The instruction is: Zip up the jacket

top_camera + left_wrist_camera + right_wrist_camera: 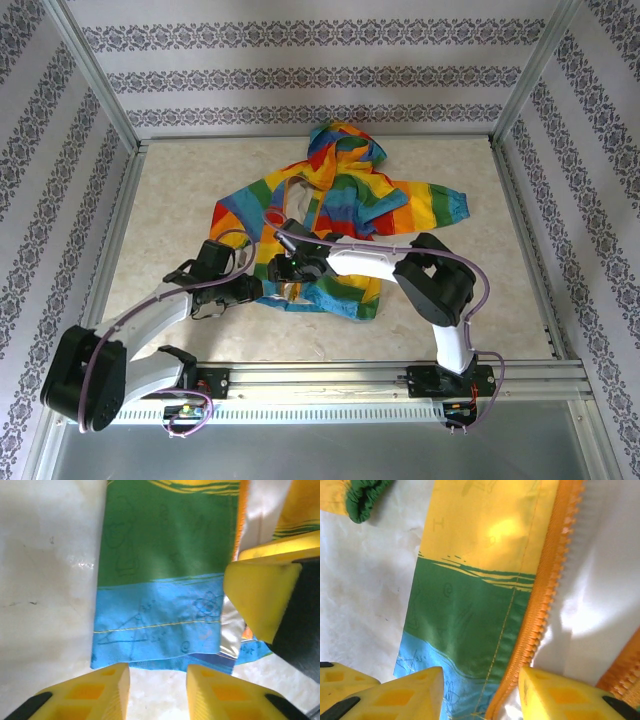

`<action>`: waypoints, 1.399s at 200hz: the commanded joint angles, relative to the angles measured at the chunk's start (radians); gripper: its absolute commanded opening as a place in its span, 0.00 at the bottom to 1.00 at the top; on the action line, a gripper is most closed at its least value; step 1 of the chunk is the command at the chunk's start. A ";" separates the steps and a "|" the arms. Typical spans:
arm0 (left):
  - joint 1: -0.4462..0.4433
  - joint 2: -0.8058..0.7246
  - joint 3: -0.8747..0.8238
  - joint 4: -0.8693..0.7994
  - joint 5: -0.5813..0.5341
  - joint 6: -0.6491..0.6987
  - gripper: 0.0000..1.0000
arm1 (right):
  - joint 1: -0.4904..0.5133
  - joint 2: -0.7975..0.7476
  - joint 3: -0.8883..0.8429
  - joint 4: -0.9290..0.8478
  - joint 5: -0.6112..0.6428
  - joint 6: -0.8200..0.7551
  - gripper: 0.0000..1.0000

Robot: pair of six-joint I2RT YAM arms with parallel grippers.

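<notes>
Table (180, 210): a pale, marbled top, walled in by patterned panels.
Jacket (340, 205): it lay spread flat near the middle of the table, hood toward the far side, sleeves out to either side and the bottom edge toward the arms.
Left arm (150, 320): it reached from the near-left corner to the jacket's bottom edge.
Right arm (430, 280): it bent leftward across the lower part of the jacket.
Left gripper (157, 672): its jaws stood apart with nothing between them, over bare table just short of the blue hem (160, 635).
Right gripper (481, 677): its jaws were parted and gripped nothing. One finger was over the blue and green panel and the other by the zipper's edge. One of its yellow fingers showed close to the left gripper in the left wrist view.
Lining (600, 580): white, it was laid bare where the front lay parted.
Zipper (545, 595): its orange teeth ran unjoined along the panel's edge.
Cuff (367, 495): green and gathered, it lay on the table beside the panel.
</notes>
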State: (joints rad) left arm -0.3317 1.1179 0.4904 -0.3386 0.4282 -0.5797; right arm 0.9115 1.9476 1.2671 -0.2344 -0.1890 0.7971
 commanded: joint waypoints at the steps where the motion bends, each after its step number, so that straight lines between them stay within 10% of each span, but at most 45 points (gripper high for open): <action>1: 0.001 -0.038 0.021 -0.062 -0.015 -0.017 0.36 | -0.014 -0.072 -0.024 -0.003 0.042 -0.025 0.44; 280: -0.138 0.288 0.128 0.129 -0.026 -0.122 0.41 | -0.016 -0.087 -0.152 0.016 0.037 -0.042 0.26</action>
State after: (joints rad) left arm -0.4530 1.3506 0.6048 -0.2584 0.4068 -0.6830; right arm 0.8864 1.8435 1.1294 -0.2264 -0.1474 0.7567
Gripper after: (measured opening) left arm 0.406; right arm 0.259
